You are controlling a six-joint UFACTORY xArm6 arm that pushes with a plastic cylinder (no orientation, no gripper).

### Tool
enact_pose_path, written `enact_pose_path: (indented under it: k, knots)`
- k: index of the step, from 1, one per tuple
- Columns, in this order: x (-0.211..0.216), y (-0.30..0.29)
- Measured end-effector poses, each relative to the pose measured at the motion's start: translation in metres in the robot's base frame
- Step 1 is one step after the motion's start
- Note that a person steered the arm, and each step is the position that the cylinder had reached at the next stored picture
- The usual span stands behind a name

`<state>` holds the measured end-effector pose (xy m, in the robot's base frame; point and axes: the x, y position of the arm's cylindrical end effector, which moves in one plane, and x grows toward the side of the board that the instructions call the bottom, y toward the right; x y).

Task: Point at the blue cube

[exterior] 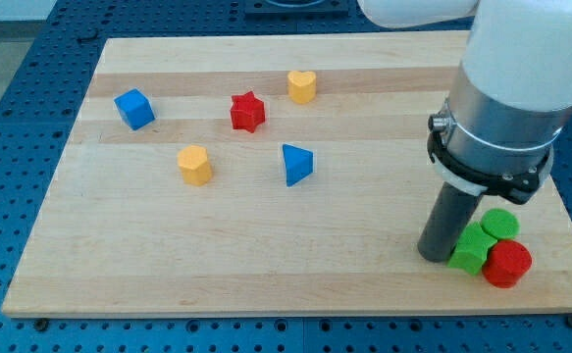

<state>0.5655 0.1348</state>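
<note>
Camera view: pointing at the blue cube (134,108) is not yet done.
My tip (434,254) is parked beside the green blocks (474,249), well apart from it; no jaws are fitted.

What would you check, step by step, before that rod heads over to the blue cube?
1. Blue cube in view, near the board's left end: ok.
2. My tip located, at the view's lower right, beside the green star: ok.
3. Tip clear of the green star: cannot tell, they look to be touching.
4. Straight path leftward free: not ok, the blue triangular block and the yellow block lie near it.
5. Right target chosen, cube not the blue triangular block: ok.
</note>
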Motion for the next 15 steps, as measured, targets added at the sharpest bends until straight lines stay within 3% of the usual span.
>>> enact_pose_path:
  k: [3,5,6,8,10,13,15]
  knots:
    - [-0.011,-0.062]
    - [-0.021,-0.238]
    - [-0.056,-0.308]
    - [-0.172,-0.333]
    - [-0.182,-0.386]
    - [-0.166,-0.386]
    - [-0.178,-0.363]
